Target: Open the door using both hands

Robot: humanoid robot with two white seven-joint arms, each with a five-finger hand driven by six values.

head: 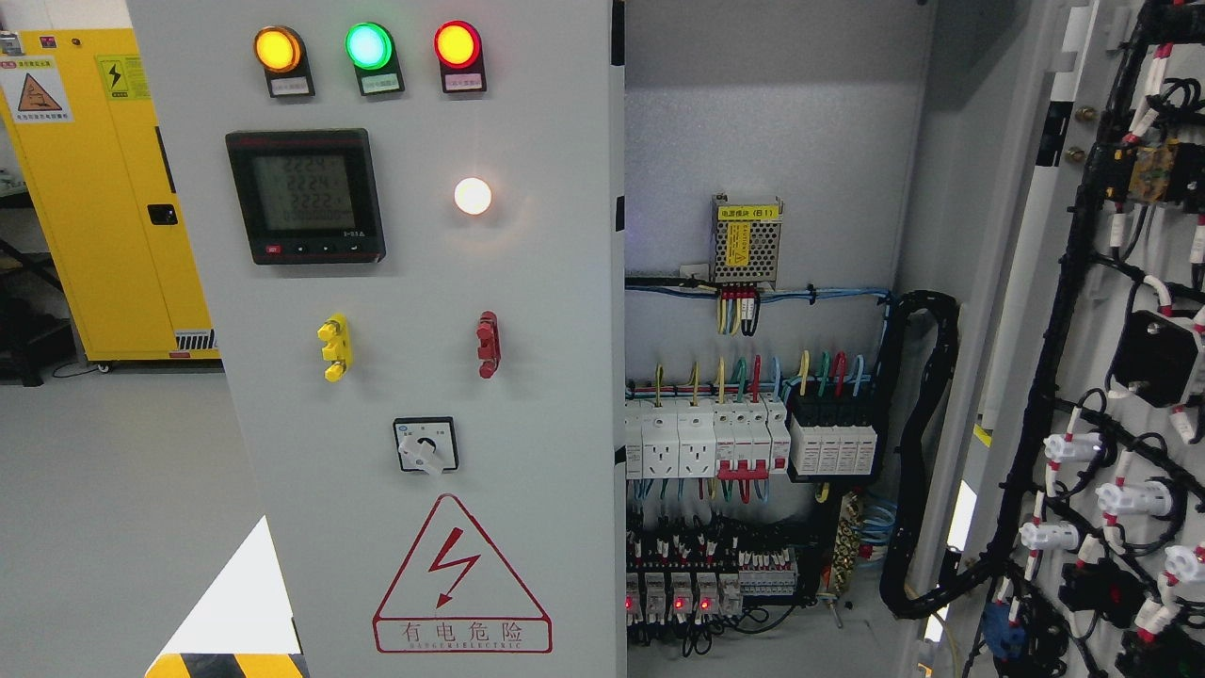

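Hands: neither robot hand nor arm shows in the head view, so I cannot tell whether the fingers are released, clenched or grasping anything.
Yellow cabinet (104,188): stands far left, behind, well apart from the work.
Left door (405,377): closed, tall axis upright, face square to the camera; it carries 4 lamps (368,47), a meter (305,196) and a rotary switch (425,445), so its front must stay readable.
Warning triangle (461,574): low on that door, marking live parts behind.
Cabinet interior (753,235): exposed; breakers (748,443) sit in a row at mid height.
Right door (1083,377): swung outward at far right, inner wired face turned toward the interior, long axis vertical; this half looks already open.
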